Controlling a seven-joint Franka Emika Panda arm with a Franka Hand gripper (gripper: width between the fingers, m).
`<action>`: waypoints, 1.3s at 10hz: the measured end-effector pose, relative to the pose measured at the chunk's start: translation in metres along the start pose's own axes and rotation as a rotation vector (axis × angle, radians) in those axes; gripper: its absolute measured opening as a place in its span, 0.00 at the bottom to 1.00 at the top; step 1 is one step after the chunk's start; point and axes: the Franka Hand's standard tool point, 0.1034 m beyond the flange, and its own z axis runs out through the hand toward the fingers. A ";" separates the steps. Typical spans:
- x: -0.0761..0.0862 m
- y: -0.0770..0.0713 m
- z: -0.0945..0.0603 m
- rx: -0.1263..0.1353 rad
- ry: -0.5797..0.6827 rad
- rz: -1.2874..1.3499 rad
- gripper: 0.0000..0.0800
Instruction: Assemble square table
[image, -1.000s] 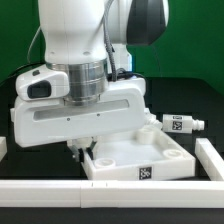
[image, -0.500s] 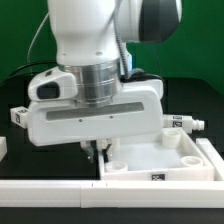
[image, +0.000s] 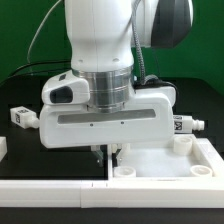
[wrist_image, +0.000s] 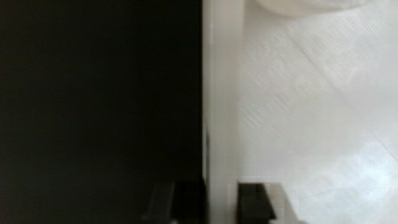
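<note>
Largest, filling twelve o'clock down to centre of the exterior view: bulky white robot arm, stooped low over the black surface. Next, at five o'clock: white plastic square table top, lying flat with raised rim and round corner sockets upward, presumably to receive legs, and set just beside the long white bar along six o'clock, likely as a brace. Then the pincer, clenched on the top's nine-o'clock rim wall. In the wrist view, dark fingers straddling that thin wall, apparently to drag or steady the top. Smallest: stubby white tagged leg lying loose at three o'clock, second stubby white tagged leg at nine o'clock, neither fitted. No brand or legible writing anywhere, only black-and-white tag patterns on both legs.
</note>
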 end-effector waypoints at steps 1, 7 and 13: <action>0.000 -0.001 0.000 0.000 0.000 -0.001 0.07; -0.045 -0.021 -0.044 0.025 -0.124 0.062 0.80; -0.066 -0.042 -0.044 0.024 -0.160 0.151 0.81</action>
